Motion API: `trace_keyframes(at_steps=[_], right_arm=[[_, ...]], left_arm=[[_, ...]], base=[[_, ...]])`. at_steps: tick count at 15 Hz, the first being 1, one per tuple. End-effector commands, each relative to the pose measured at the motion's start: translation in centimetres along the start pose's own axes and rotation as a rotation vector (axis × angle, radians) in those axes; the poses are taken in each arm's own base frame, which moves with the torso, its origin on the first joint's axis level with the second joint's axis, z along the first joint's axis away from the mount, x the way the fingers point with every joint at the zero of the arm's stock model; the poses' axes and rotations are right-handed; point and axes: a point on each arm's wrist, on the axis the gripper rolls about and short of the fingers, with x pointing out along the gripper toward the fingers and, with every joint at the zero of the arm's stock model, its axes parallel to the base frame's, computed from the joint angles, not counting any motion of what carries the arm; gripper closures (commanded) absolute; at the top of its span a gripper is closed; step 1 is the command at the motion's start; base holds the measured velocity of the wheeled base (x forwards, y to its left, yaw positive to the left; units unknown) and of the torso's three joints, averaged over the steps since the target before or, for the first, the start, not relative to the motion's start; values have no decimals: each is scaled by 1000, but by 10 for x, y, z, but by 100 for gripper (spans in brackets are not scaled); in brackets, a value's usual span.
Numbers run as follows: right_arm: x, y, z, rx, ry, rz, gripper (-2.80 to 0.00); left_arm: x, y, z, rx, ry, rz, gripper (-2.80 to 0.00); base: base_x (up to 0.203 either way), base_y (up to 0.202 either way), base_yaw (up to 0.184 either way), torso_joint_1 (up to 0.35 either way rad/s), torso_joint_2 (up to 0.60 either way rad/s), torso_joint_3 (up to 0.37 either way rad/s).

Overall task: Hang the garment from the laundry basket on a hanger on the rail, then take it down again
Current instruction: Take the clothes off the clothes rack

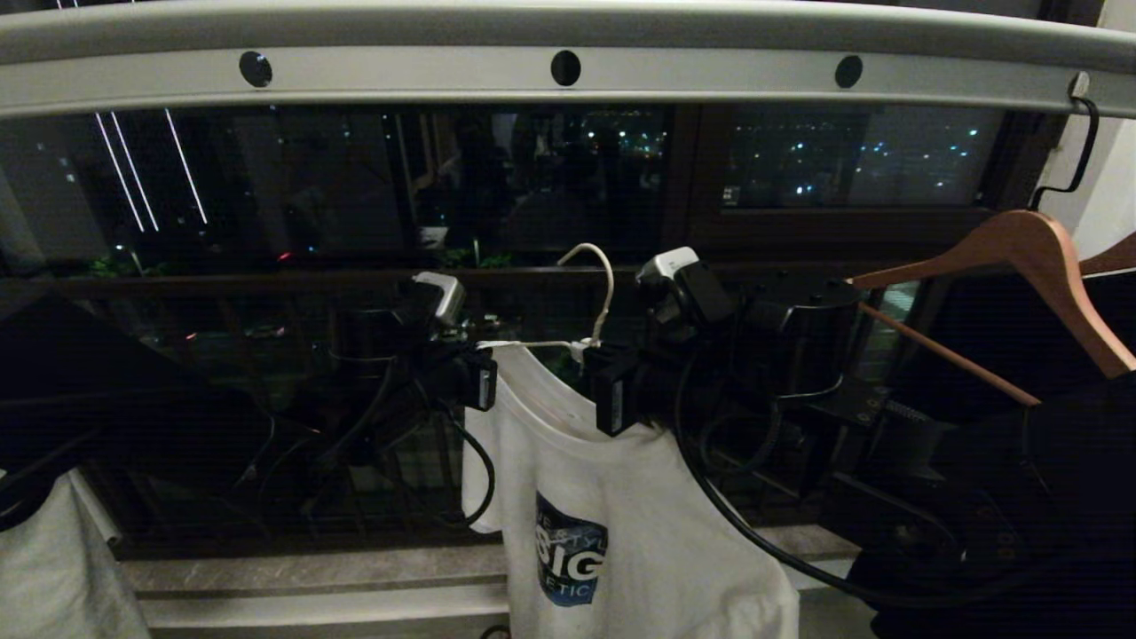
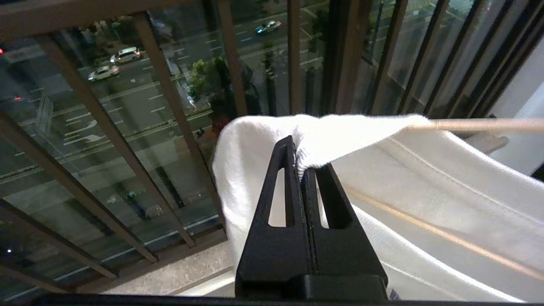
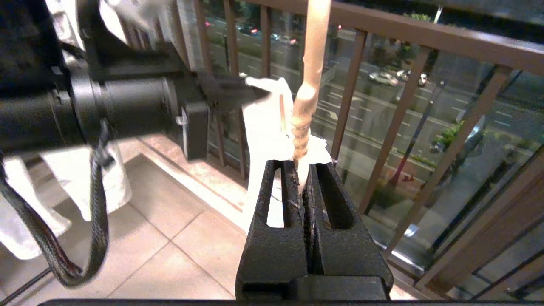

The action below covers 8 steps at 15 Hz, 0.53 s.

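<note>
Pinching the shoulder of the garment (image 1: 612,515) below the rail (image 1: 568,67), the left gripper (image 1: 479,386) is clenched on cloth, while beside it the right gripper (image 1: 612,395) clamps the twisted neck of the hanger (image 1: 603,293).

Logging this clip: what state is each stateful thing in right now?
T-shirt: draped on the wire hanger, hanging below the rail.
Wire hanger: held up, hook not on the rail.
Left gripper: shut on the T-shirt's shoulder.
Right gripper: shut at the hanger's neck.
Wooden hanger: hooked on the rail.
</note>
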Motion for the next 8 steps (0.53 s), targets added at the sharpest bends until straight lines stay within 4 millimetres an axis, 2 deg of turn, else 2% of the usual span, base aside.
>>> trace_keyframes(at_steps=[1, 3, 8], right_arm=[[3, -1, -4, 0, 8, -2, 0], [3, -1, -4, 0, 8, -2, 0], [3, -1, -4, 0, 8, -4, 0]], left_arm=[[5, 14, 7, -19, -28, 31, 0], [22, 32, 0, -60, -20, 75, 0], [47, 55, -8, -147, -30, 127, 0]], base=[[0, 0, 0, 0, 0, 0], [0, 0, 0, 0, 0, 0], [0, 0, 0, 0, 0, 0]])
